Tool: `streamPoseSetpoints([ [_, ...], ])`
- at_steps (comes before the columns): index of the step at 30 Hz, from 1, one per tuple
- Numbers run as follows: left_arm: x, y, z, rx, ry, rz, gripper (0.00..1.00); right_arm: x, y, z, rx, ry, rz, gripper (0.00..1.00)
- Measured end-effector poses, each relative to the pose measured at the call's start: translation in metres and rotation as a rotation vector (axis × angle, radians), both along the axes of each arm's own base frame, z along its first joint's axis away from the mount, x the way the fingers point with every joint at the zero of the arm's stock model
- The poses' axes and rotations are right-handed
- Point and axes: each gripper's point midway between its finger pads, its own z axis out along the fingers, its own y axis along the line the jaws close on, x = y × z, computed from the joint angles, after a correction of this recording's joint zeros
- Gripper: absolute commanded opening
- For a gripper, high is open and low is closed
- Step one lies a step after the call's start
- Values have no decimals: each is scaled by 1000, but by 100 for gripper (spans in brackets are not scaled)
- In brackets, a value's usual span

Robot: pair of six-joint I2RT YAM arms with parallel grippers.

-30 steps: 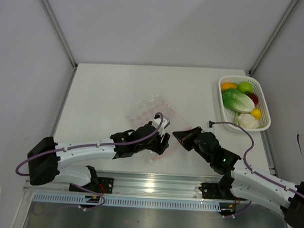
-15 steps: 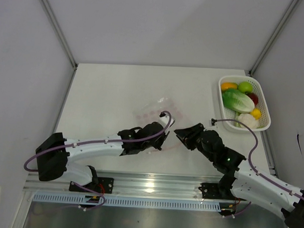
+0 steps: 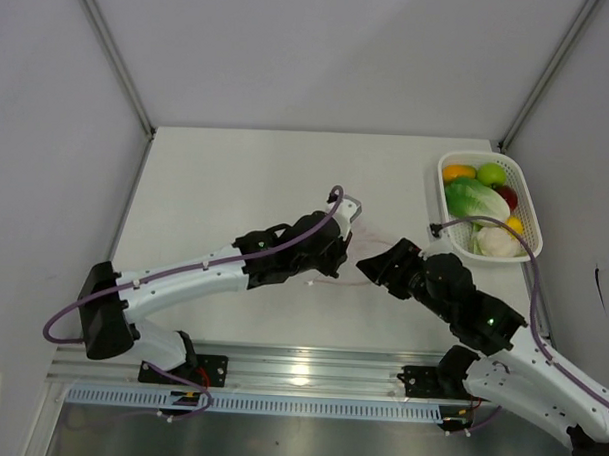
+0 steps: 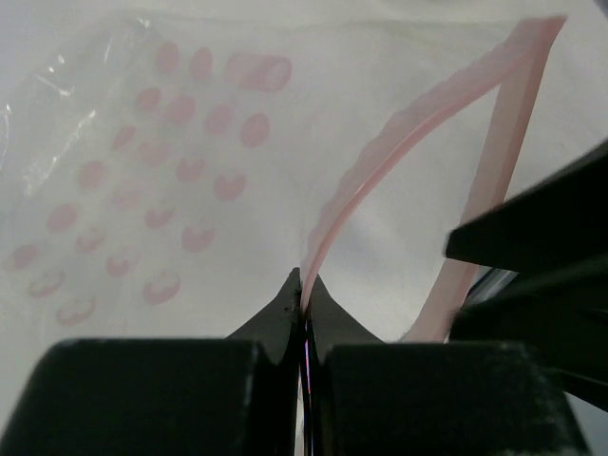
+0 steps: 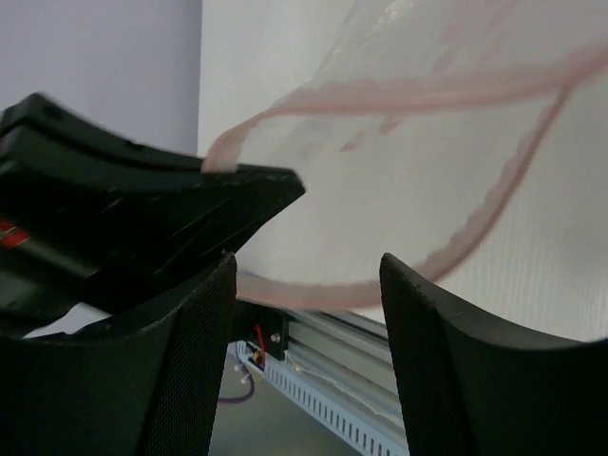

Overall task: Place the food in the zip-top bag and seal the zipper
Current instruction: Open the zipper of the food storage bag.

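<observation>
Two pincers meet at the bag's mouth, toward the worktop's near edge, about midway along it. The left pincer [image 4: 302, 285] is pressed together on the pink zipper [image 4: 380, 161] of the bag [image 4: 142, 180], pinching one lip. The right pincer [image 5: 306, 271] stands spread, with the other lip looping just above its fingers [image 5: 190, 361], ungripped. It should close squarely on that lip, then draw the mouth gently wide. The food [image 3: 476, 201] lies in the basket [image 3: 438, 198] at the right edge.
</observation>
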Motion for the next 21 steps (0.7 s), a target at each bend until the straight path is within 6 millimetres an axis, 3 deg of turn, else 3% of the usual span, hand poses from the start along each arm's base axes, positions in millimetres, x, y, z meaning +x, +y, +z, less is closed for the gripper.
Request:
streamPoseSetpoints([
  [4,3,6,-14,50,30,35,1,-11,-10,17,2,-35,25,64],
  [9,5,14,-15,62,41,85,1,-17,-25,7,-48,-13,11,63],
  [13,14,31,-8,85,18,188,1,-18,-38,4,-115,0,-15,63],
  [17,21,48,7,84,-21,272,1,-8,-53,39,-170,-47,-70,64],
  [19,24,54,17,74,-40,300,1,0,-53,56,-192,-65,-77,65],
  [21,26,54,23,61,-48,313,0,9,-45,62,-213,-65,-64,66],
])
